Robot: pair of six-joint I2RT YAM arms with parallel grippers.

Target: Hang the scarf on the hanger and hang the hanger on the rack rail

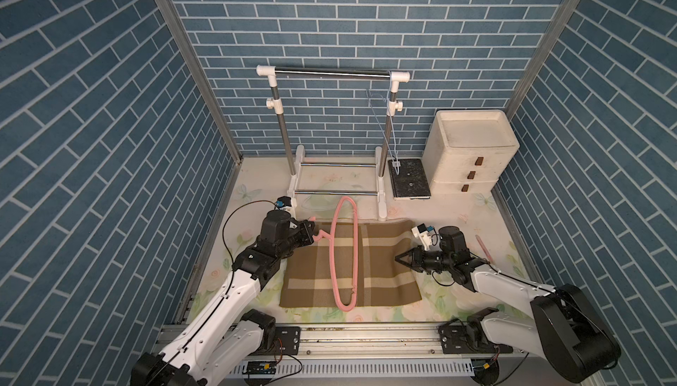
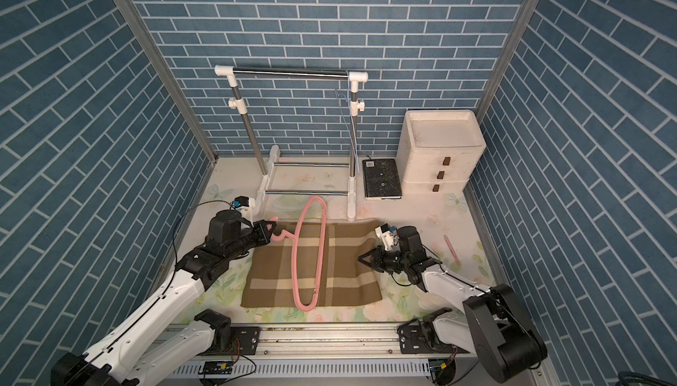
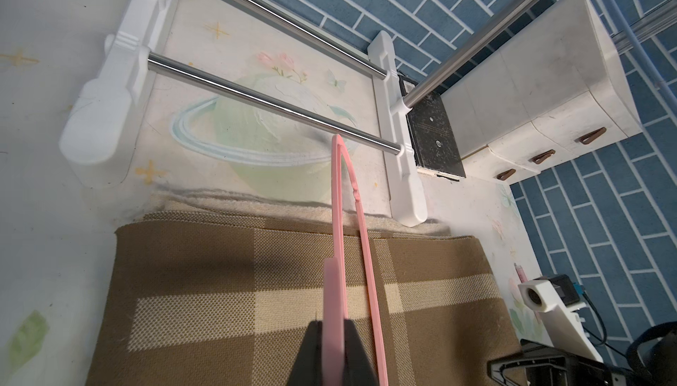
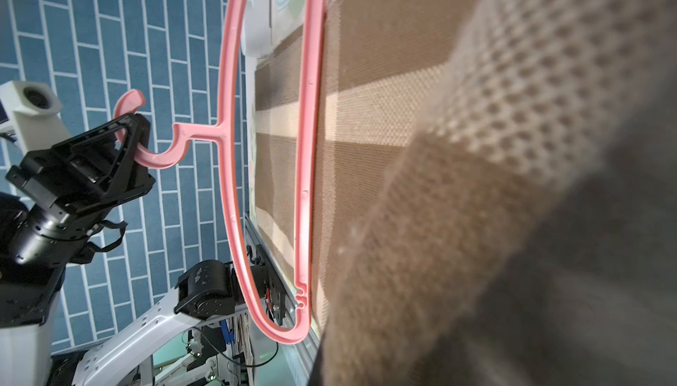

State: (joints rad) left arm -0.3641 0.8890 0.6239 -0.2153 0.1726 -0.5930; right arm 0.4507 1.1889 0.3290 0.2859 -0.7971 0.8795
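Brown plaid scarf lies flat just in front of the rack feet, with bare mat on either side. The left gripper is clamped on the pink hanger hook, holding the frame on edge over the scarf. The right gripper is pinched shut on the scarf's edge, and only the right wrist view shows the fabric bunching there.

scarf flat mid table, hanger across it (hook end to the left) in left gripper. right gripper at scarf's right edge. rack behind scarf, drawers back right, slab between them.
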